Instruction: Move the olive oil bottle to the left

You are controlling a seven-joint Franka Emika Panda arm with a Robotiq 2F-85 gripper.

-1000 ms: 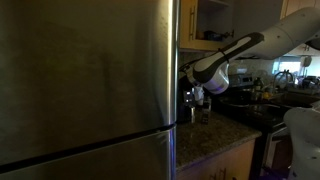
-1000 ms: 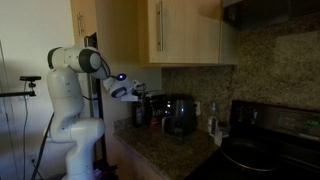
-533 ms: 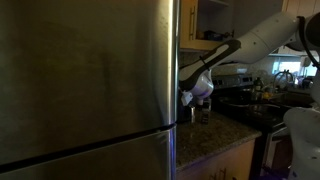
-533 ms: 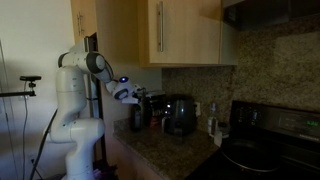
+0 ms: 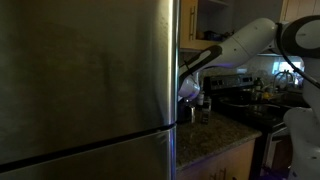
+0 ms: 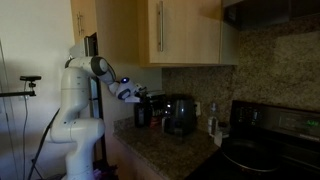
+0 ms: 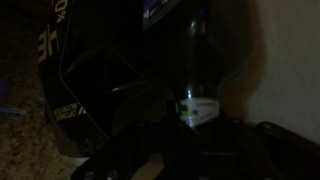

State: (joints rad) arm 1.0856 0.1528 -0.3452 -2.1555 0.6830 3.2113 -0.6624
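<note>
The olive oil bottle (image 6: 140, 112) is dark, with a pale label, and stands on the granite counter by the wall. In the wrist view it (image 7: 197, 108) fills the centre, very close. My gripper (image 6: 133, 96) is at the bottle's upper part. In the wrist view the dark fingers (image 7: 200, 150) lie on either side of the bottle. The picture is too dark to show whether they press on it. In an exterior view my gripper (image 5: 189, 92) is partly behind the fridge edge and the bottle is hidden.
A black bag (image 6: 178, 114) stands right beside the bottle and also shows in the wrist view (image 7: 100, 70). A steel fridge (image 5: 85, 90) blocks much of an exterior view. Wooden cabinets (image 6: 185, 30) hang above. A stove (image 6: 265, 145) is further along the counter (image 6: 165, 148).
The arm's elbow has stayed in about the same place. The gripper has shifted slightly toward the fridge edge while staying at the bottle.
</note>
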